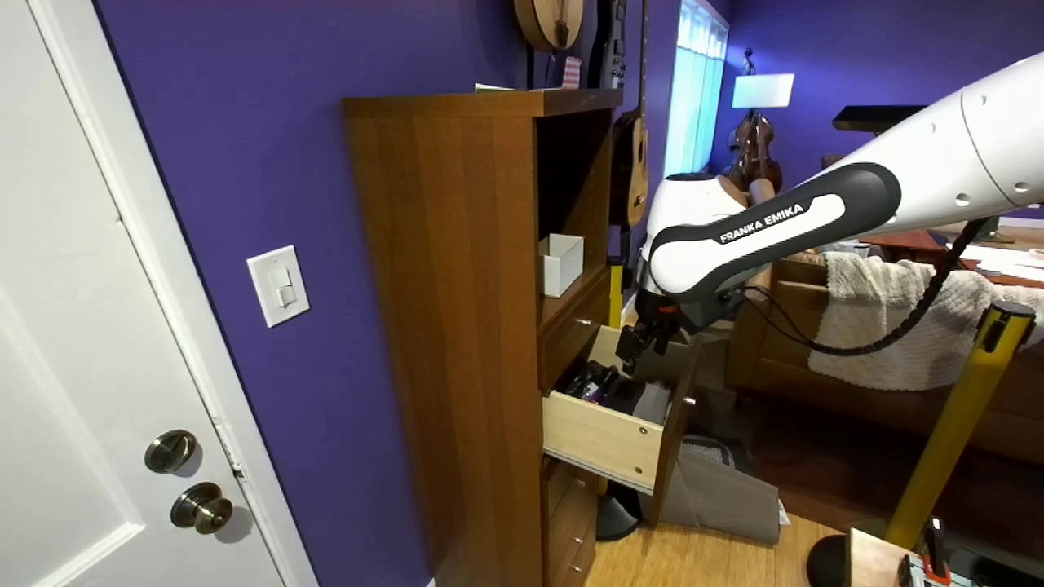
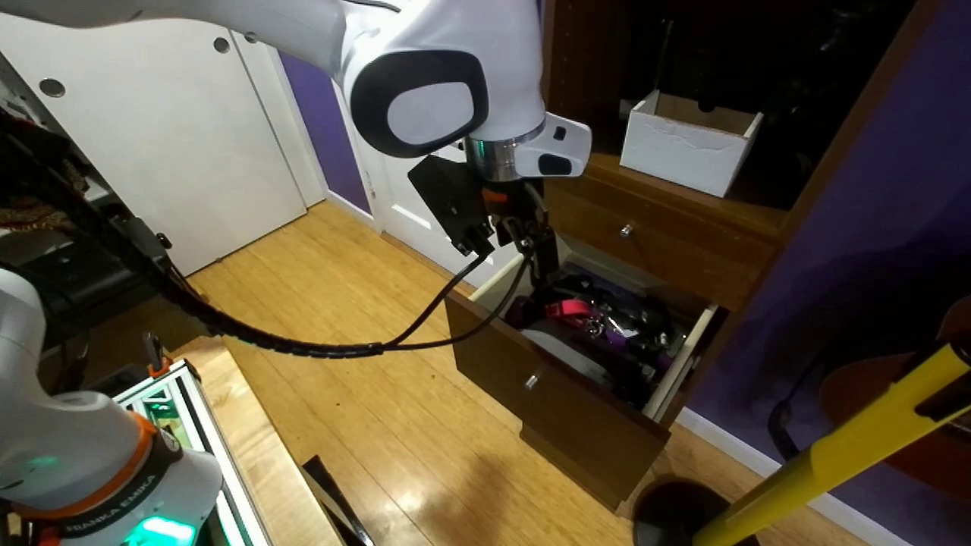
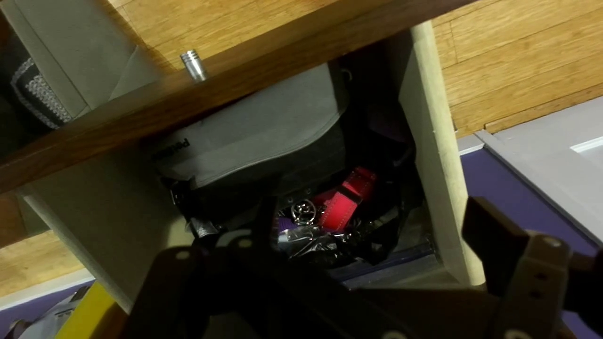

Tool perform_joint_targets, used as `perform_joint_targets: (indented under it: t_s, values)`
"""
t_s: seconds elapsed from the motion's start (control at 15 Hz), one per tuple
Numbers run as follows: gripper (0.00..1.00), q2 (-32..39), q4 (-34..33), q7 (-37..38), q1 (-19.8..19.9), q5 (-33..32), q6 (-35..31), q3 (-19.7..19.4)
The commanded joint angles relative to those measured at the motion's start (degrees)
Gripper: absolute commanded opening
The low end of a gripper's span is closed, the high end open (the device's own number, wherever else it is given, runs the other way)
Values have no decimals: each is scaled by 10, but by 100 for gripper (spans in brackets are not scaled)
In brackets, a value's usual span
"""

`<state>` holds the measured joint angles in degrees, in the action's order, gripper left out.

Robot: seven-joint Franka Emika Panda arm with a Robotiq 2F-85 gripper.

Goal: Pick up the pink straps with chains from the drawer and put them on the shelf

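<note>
Pincer (image 3: 372, 212) spread apart above the pulled-out drawer (image 1: 603, 439)
A pink strap (image 3: 340, 210) lies inside; the shelf (image 2: 747, 208) holds a white box (image 2: 681, 152).

In both exterior views the walls (image 1: 334, 408) were purple. In an exterior view a white panelled door (image 1: 73, 285) stood at nine o'clock, its round metal knob (image 1: 201, 507) toward eight, and a white switch plate (image 1: 278, 285) was set on the purple just beside the frame. At one o'clock a bright window (image 1: 697, 90) glowed bluish-white; past it the far wall (image 1: 881, 41) took on a vivid blue-violet. A dark, reddish stringed instrument (image 1: 754, 151) stood at two, and a brown sofa (image 1: 754, 350) draped with a white textured throw (image 1: 873, 293) spread from three toward four. In an exterior view, golden floorboards (image 2: 379, 409) gleamed at seven, with flat white doors (image 2: 152, 136) at ten and a white baseboard (image 2: 721, 436) at four.
</note>
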<state>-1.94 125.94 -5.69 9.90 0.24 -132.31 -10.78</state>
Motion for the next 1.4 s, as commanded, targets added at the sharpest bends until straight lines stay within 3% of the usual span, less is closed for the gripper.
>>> perform_joint_targets:
  t_s: [0.0,0.73,1.33]
  values:
    - [100,19,-10,17,-2,-1,-4,5]
    - [100,158,-84,98,-6,58,-47,22]
    - [100,257,-153,115,6,72,-66,20]
